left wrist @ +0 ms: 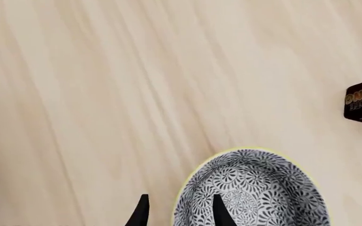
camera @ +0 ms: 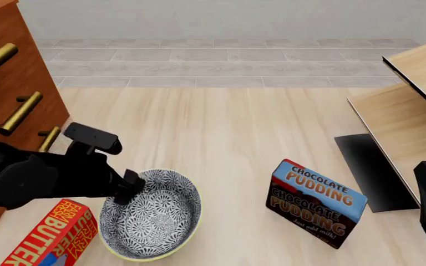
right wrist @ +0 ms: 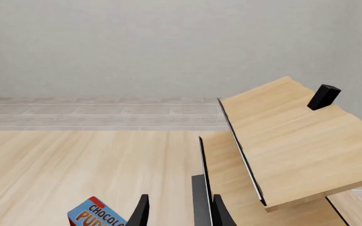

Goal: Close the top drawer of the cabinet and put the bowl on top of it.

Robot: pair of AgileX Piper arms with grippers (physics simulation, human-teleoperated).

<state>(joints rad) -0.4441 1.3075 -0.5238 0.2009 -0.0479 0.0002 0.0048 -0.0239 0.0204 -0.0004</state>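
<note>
While left claw straddles bowl rim, open; right claw open, empty.

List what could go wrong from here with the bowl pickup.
1. The left gripper straddles the bowl rim, one finger inside, one outside; a thin rim pinch could let the bowl tilt or slip when lifted.
2. The butter box lies close beside the bowl; the arm may nudge it.
3. The cabinet top is out of view, so placement height is unknown.
</note>
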